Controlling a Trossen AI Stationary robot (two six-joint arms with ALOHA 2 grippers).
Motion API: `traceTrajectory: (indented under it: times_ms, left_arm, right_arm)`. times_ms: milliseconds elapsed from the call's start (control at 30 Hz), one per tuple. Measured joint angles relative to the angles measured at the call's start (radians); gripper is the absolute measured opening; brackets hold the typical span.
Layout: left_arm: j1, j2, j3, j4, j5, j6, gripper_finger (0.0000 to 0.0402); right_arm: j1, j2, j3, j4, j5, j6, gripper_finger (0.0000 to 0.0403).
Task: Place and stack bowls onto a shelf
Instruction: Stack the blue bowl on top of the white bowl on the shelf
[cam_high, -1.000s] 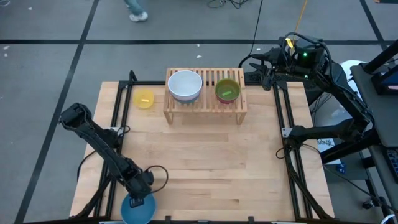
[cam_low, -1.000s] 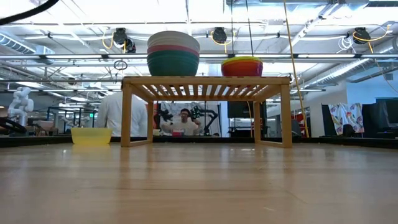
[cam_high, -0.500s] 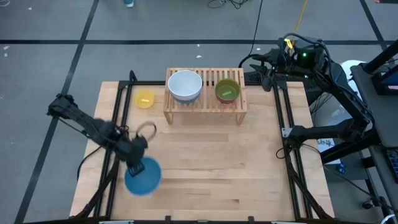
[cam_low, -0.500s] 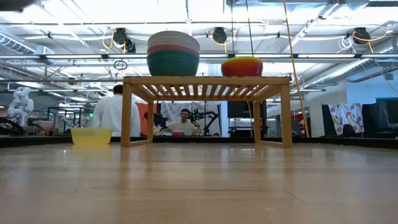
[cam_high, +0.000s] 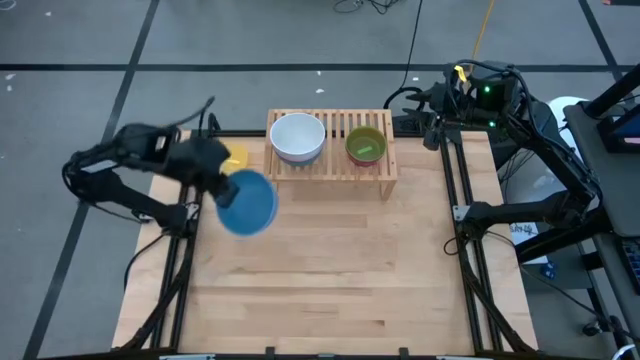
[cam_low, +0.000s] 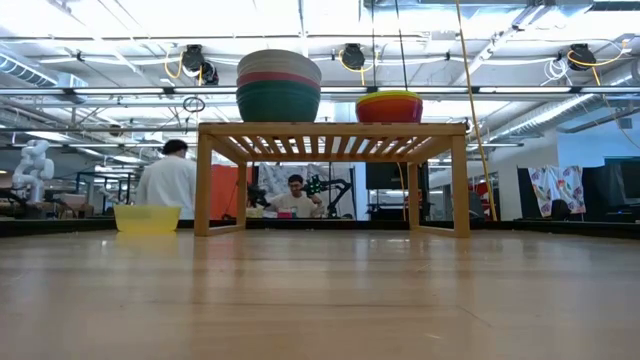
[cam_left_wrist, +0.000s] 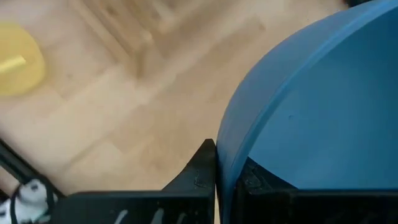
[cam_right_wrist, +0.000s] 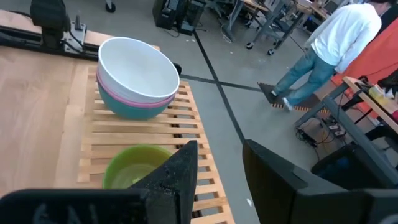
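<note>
Blue plastic fills most of my left wrist camera: the blue bowl (cam_left_wrist: 311, 118) sits with its rim pinched between the fingers of my left gripper (cam_left_wrist: 221, 177), one finger inside the wall and one outside. From above, I see that gripper (cam_high: 212, 165) holding the blue bowl (cam_high: 247, 202) over the table (cam_high: 330, 270), just in front of the shelf's left end and beside the yellow bowl (cam_high: 233, 157), which rests on the table left of the shelf (cam_high: 330, 150).

On the shelf, I count a stack at the left end: a white bowl (cam_high: 298, 135) on top, a pink one (cam_right_wrist: 134, 99) under it and a teal one (cam_right_wrist: 134, 111) at the bottom. Toward the right end stands a second stack with the lime green bowl (cam_high: 366, 145) uppermost; my table-level camera shows red (cam_low: 389, 98) and other rims beneath it, though I cannot sort them all.

My right gripper (cam_right_wrist: 217, 162) waits behind the shelf's right end, off the table's back corner, its fingers spread apart with nothing between them.

Beyond the table, a person in a white top (cam_low: 168, 180) stands in the room.
</note>
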Motion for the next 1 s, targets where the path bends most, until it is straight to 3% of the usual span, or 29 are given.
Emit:
traceTrajectory:
  times_ms: [267, 633, 833, 1000]
  left_arm:
    - [0.231, 0.135, 0.168, 0.003, 0.010, 0.237, 0.0004]
    - [0.472, 0.364, 0.554, 0.003, 0.134, 0.435, 0.0004]
    - [0.597, 0.440, 0.610, 0.002, 0.272, 0.482, 0.0004]
    - [0.685, 0.492, 0.610, 0.002, 0.326, 0.540, 0.0004]
  right_arm:
    - [0.000, 0.000, 0.000, -0.003, 0.000, -0.005, 0.0121]
    - [0.000, 0.000, 0.000, -0.011, 0.000, -0.005, 0.0121]
    - [0.000, 0.000, 0.000, -0.013, 0.000, -0.005, 0.0121]
    - [0.000, 0.000, 0.000, -0.019, 0.000, -0.005, 0.0121]
